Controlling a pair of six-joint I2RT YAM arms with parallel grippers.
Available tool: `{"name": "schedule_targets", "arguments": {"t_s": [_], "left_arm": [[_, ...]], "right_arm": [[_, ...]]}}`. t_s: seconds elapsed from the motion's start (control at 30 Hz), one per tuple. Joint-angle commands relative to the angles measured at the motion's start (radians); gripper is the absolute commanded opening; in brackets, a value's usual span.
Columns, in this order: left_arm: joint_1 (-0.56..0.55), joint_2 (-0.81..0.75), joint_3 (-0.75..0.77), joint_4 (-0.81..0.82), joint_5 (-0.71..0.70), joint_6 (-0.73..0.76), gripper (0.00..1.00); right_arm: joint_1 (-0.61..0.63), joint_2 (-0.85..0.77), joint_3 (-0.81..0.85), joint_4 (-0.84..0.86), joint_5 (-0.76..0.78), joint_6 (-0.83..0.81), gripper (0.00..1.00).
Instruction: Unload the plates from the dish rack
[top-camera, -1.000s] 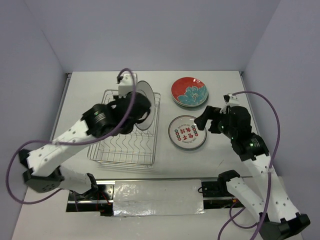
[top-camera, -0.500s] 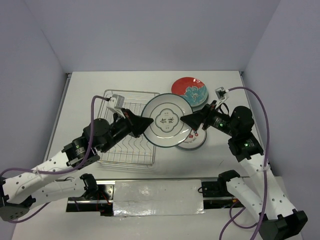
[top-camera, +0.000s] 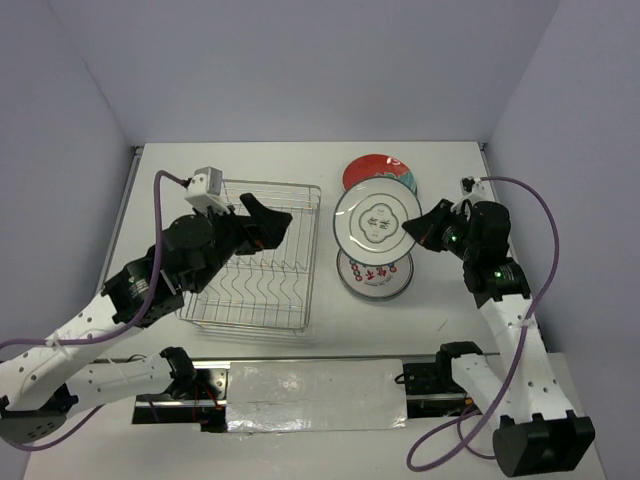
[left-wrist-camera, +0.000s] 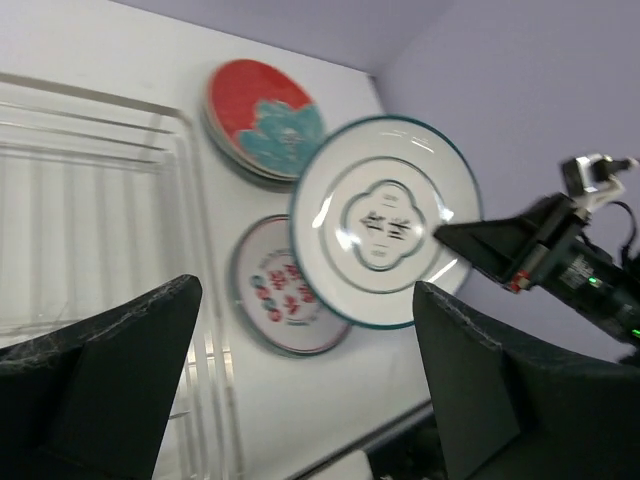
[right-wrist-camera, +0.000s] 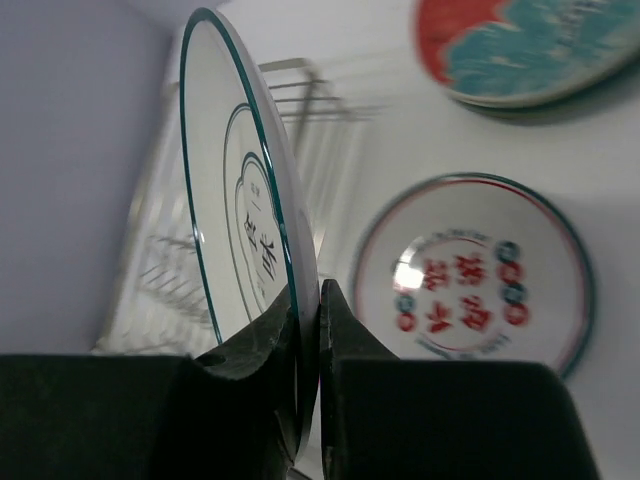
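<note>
My right gripper (top-camera: 415, 226) is shut on the rim of a white plate with a teal rim (top-camera: 377, 220), held tilted, face up, above the table right of the dish rack (top-camera: 312, 260). The right wrist view shows the fingers (right-wrist-camera: 318, 295) pinching that rim (right-wrist-camera: 245, 230). Below it lies a smaller white plate with red characters (top-camera: 372, 275). Behind it is a stack of red plates (top-camera: 370, 170), partly hidden. My left gripper (top-camera: 268, 215) hangs open over the rack, which holds no plates. From the left wrist, the held plate (left-wrist-camera: 385, 220) is well beyond the open fingers (left-wrist-camera: 305, 300).
The silver wire rack sits left of centre, its zigzag dividers bare. Purple walls close the table at the back and both sides. A foil-covered strip (top-camera: 315, 395) lies at the near edge between the arm bases.
The left gripper let go of the teal-rimmed plate and drew back over the rack. The right gripper shut on its rim and carried it right, over the plates on the table.
</note>
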Motion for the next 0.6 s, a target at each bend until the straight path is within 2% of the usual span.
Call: {"name": "schedule_targets", "arguments": {"t_s": [0.0,0.17,0.27,0.3,0.43,0.47,0.53,0.57], "left_arm": [[0.003,0.011,0.071,-0.306,-0.21,0.004,1.0],[0.003,-0.073,0.048,-0.366,-0.217,0.065,1.0],[0.003,-0.104,0.06,-0.415,-0.23,0.075,0.99],[0.003,-0.111,0.068,-0.426,-0.228,0.081,0.99],[0.003,-0.128,0.08,-0.478,-0.226,0.099,1.0],[0.003,-0.128,0.079,-0.481,-0.226,0.102,0.99],[0.003,-0.13,0.076,-0.481,-0.214,0.117,1.0],[0.003,-0.127,0.074,-0.487,-0.211,0.119,1.0]], "right_arm": [[-0.053,0.047,0.013,-0.137,0.179,-0.088,0.03],[-0.081,0.153,-0.051,-0.08,0.202,-0.11,0.05],[-0.081,0.219,-0.07,-0.06,0.185,-0.124,0.11],[-0.11,0.231,-0.074,-0.056,0.185,-0.128,0.19],[-0.109,0.254,-0.11,-0.037,0.148,-0.154,0.39],[-0.109,0.257,-0.108,-0.045,0.154,-0.162,0.47],[-0.109,0.27,-0.099,-0.071,0.189,-0.182,0.55],[-0.106,0.282,-0.088,-0.101,0.209,-0.203,0.62]]}}
